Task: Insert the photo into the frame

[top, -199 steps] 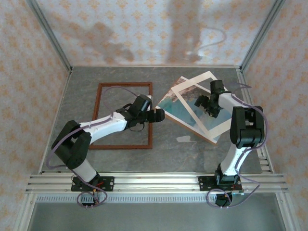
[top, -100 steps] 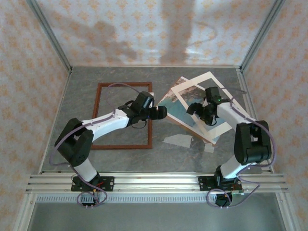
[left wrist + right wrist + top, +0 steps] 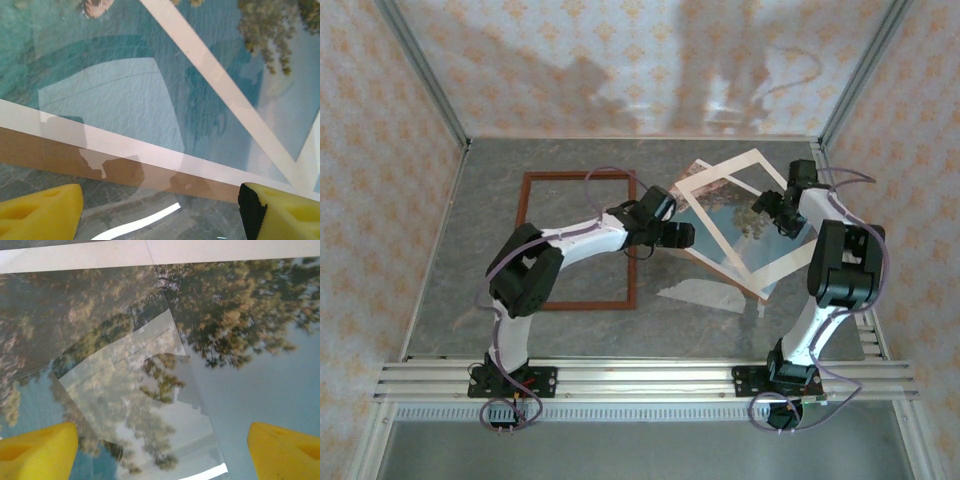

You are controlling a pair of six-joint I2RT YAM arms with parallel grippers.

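Grey marbled tabletop (image 3: 470, 220) is carrying everything between patterned walls. The photo (image 3: 740, 225), a glossy cream-bordered print of turquoise sea and a dark pine, is lying skewed on the right, its long axis running diagonally. Just to its left, the frame (image 3: 524, 235), a thin reddish-brown wooden rectangle, is lying flat. The left gripper (image 3: 682, 236) is hovering at the photo's left edge, nearer the frame, fingers spread wide and holding nothing. The right gripper (image 3: 772, 205) is hanging over the pine, equally wide. A brown board (image 3: 75, 167) is peeking out beneath.
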